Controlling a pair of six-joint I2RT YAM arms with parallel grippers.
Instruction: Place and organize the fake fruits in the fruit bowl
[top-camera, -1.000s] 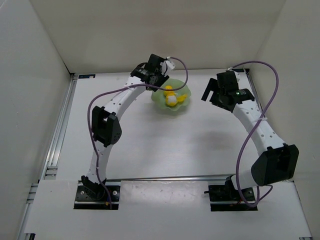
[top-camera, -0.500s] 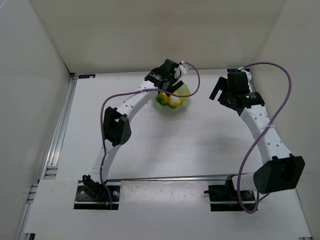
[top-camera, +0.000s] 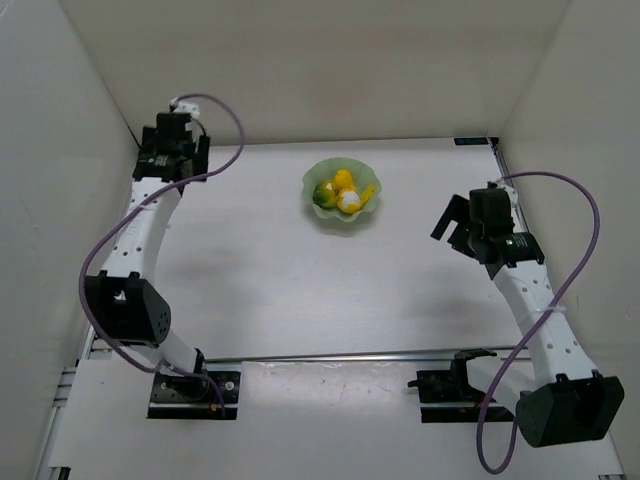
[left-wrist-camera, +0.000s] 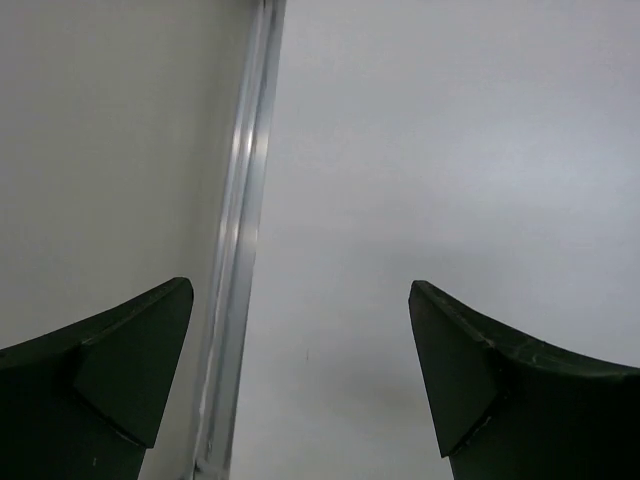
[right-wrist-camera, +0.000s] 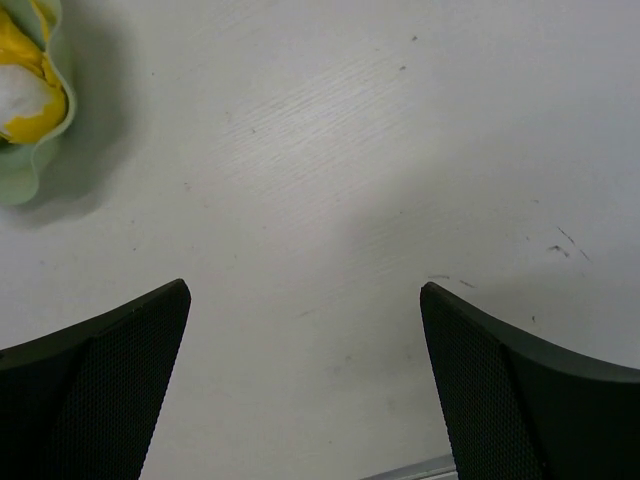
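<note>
4 fake fruits lay together inside the fruit bowl, which sat toward the far middle of the table. A green-and-yellow round one was at the left, a yellow pear behind and a yellow-and-white one and a slim yellow one at the right. The left gripper hung over the far-left corner beside an aluminium rail, well apart from the bowl, jaws spread wide with nothing between. The right gripper hovered to the right of the bowl, jaws likewise apart and empty.
</note>
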